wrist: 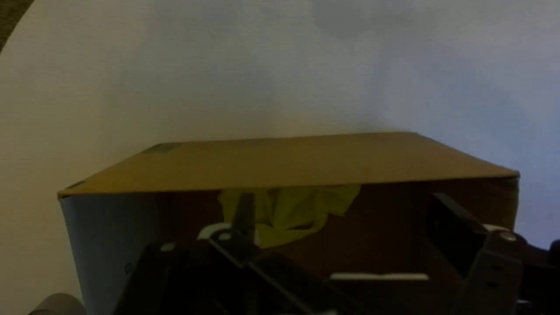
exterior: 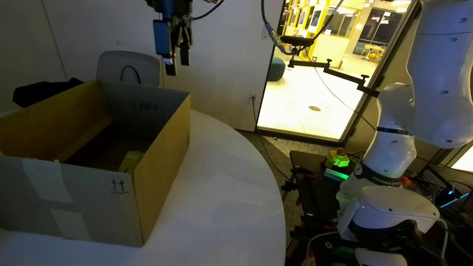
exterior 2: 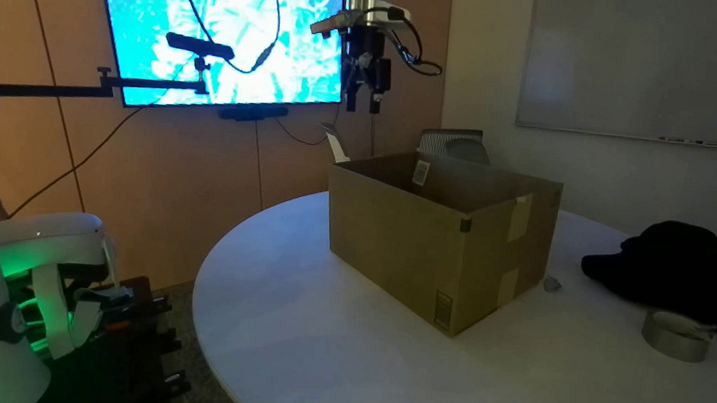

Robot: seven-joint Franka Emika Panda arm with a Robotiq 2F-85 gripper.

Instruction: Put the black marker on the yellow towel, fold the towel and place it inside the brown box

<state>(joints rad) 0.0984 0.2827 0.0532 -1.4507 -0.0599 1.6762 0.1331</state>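
At the left of the wrist view the pale tabletop runs up to the brown box, whose left wall looks stiff and probably would not give if a finger caught it. Next, toward the middle, the yellow towel lies crumpled inside the box; the wall nearer the top of the view hides part of it, and I cannot tell whether the cloth touches that wall. It should be light and soft, with little fear of damage, but limp enough to lose its fold when lifted. A pinch on one loose edge would probably let it hang open. No black marker shows; if it is wrapped inside, it is likely hard, smooth and quick to roll out. Any regrip would best take a raised ridge near the middle of the bundle, across several layers, and keep it level. Farther right, the end effector hangs above the box, its fingers well apart and nothing between them. At far right stands the box's opposite side wall; a straight descent would need room there for the outer finger. With the towel inside, the placing looks done.
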